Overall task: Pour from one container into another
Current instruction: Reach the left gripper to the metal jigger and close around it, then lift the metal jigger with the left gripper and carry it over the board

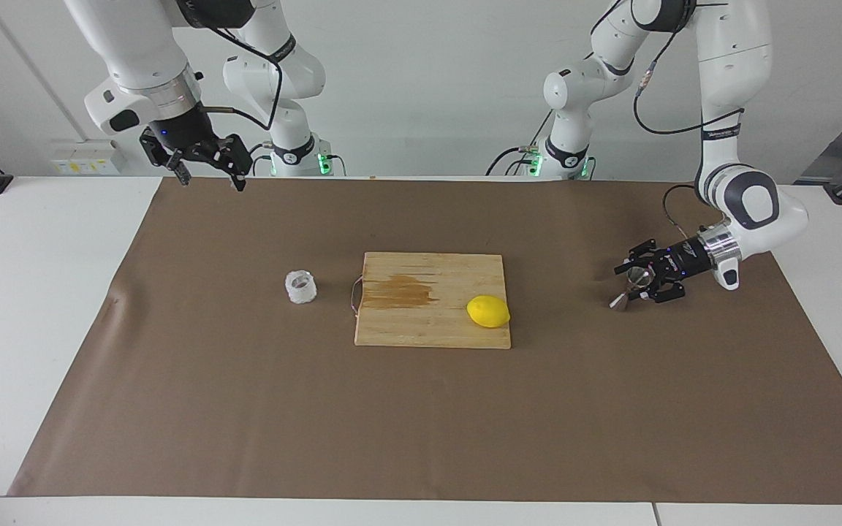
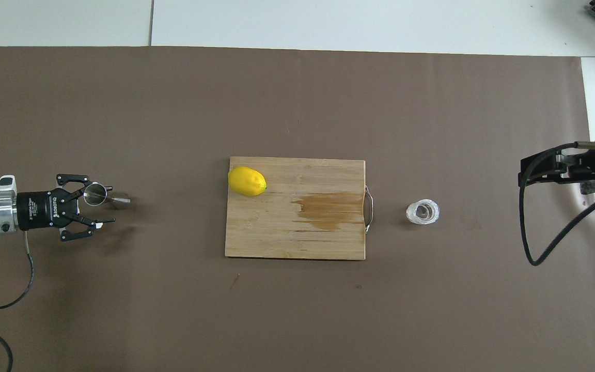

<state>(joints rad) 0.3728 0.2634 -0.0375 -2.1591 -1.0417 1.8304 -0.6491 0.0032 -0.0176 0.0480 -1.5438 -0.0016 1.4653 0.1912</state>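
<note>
The scene is lit brightly and evenly from above, only short soft shadows are cast on the brown mat (image 1: pixel 245 409), and a small glint is shown on the steel jigger (image 2: pixel 102 195).

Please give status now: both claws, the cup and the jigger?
Left claw around jigger, not shut. Right claw open, waiting high. Glass cup untouched beside board.

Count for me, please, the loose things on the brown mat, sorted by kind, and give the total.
Pouring vessels: 2, the glass cup and the steel jigger
Fruit: 1, the lemon
Boards: 1, the wooden cutting board
Total: 4
</note>
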